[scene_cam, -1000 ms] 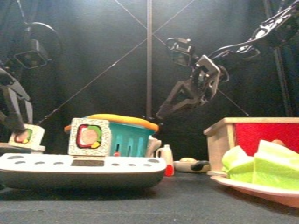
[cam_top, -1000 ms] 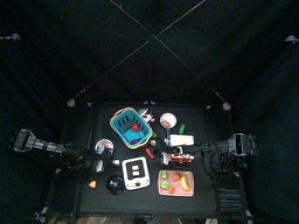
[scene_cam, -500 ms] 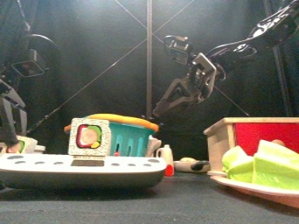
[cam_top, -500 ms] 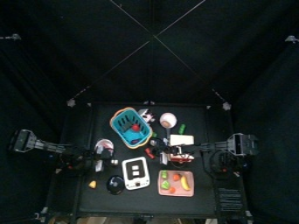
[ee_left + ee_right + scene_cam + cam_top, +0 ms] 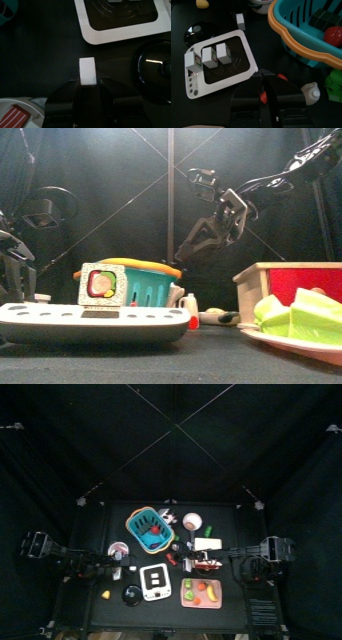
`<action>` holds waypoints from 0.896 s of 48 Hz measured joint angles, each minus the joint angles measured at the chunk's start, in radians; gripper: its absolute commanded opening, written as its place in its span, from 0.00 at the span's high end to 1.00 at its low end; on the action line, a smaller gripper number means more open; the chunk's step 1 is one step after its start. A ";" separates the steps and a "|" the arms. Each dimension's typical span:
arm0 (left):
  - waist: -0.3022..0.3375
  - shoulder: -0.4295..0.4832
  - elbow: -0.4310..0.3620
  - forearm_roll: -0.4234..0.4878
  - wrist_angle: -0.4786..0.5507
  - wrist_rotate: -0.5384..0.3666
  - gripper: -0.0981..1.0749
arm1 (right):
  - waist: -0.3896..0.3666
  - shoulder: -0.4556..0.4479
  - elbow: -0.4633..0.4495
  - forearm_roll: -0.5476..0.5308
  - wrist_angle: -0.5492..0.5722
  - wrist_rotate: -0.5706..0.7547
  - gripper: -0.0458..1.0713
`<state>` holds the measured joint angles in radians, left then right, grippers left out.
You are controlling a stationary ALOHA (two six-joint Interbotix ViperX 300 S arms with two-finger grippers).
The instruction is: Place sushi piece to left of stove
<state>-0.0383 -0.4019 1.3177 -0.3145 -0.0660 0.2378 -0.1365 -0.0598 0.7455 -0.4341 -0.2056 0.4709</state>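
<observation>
The stove [image 5: 155, 581] is a flat white block with a black panel, low and wide in the front view [image 5: 94, 323]. The sushi piece [image 5: 85, 74], a small white block, stands on the table beside the stove's [image 5: 120, 22] edge. My left gripper [image 5: 87, 82] is low at the table with its jaws close around the piece. In the front view the stove hides this gripper's fingertips; its upper fingers show above it. My right gripper [image 5: 195, 246] hangs shut above the table's middle. Its wrist view shows the stove [image 5: 228, 67] with three white blocks [image 5: 212, 56] on it.
A teal basket [image 5: 150, 529] with an orange rim stands behind the stove. A pink tray [image 5: 201, 592] of food pieces lies right of it. A black round thing [image 5: 157, 62] and a white dish [image 5: 17, 107] lie near my left gripper. A red box [image 5: 297, 280] stands at front right.
My left arm has come down with the sushi piece, from beside the stove's top to table level behind it. The right arm has not moved.
</observation>
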 measured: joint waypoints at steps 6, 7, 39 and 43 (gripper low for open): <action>0.000 0.002 -0.002 0.000 0.006 0.002 0.35 | 0.000 0.002 0.000 0.000 0.000 0.000 0.55; -0.002 0.002 0.000 0.000 0.008 0.002 0.33 | 0.000 0.000 0.002 0.000 0.002 0.000 0.55; -0.008 0.003 -0.017 0.000 0.020 -0.002 0.18 | 0.000 0.005 0.000 0.000 0.012 0.000 0.55; -0.009 0.002 -0.023 0.000 0.020 -0.002 0.19 | 0.000 0.005 0.002 0.000 0.012 0.002 0.55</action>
<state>-0.0476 -0.4004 1.2947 -0.3145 -0.0460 0.2362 -0.1365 -0.0552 0.7470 -0.4341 -0.1933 0.4725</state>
